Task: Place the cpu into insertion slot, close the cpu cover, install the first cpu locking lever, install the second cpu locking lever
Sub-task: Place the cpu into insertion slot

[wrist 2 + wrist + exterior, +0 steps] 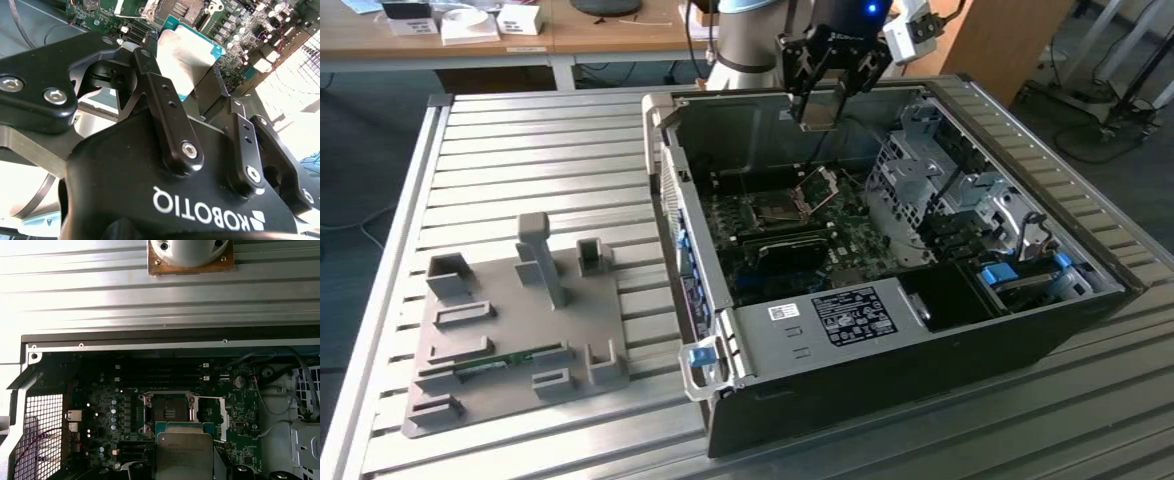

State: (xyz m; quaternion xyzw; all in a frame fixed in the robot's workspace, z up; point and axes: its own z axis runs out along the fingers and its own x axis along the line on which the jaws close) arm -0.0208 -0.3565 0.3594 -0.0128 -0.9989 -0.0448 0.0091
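Observation:
My gripper (822,100) hangs over the open computer case, shut on the cpu (818,118), a flat square chip with a silver-grey top. The chip sits in front of the case's far wall, well above the board. In the second wrist view the cpu (192,50) is pinched between the black fingers (167,107). Below on the green board lies the insertion slot (778,207), a dark square socket, uncovered. Its cpu cover (821,188) stands raised on the side toward the exterior view's right. In the first wrist view the cpu (185,452) hovers just short of the insertion slot (167,412), with the cpu cover (216,417) swung aside.
The case's metal walls (670,175) ring the board, and a drive cage (947,185) fills the exterior view's right side. A grey fixture plate (507,330) with a memory stick (494,365) lies on the ribbed table at the exterior view's left.

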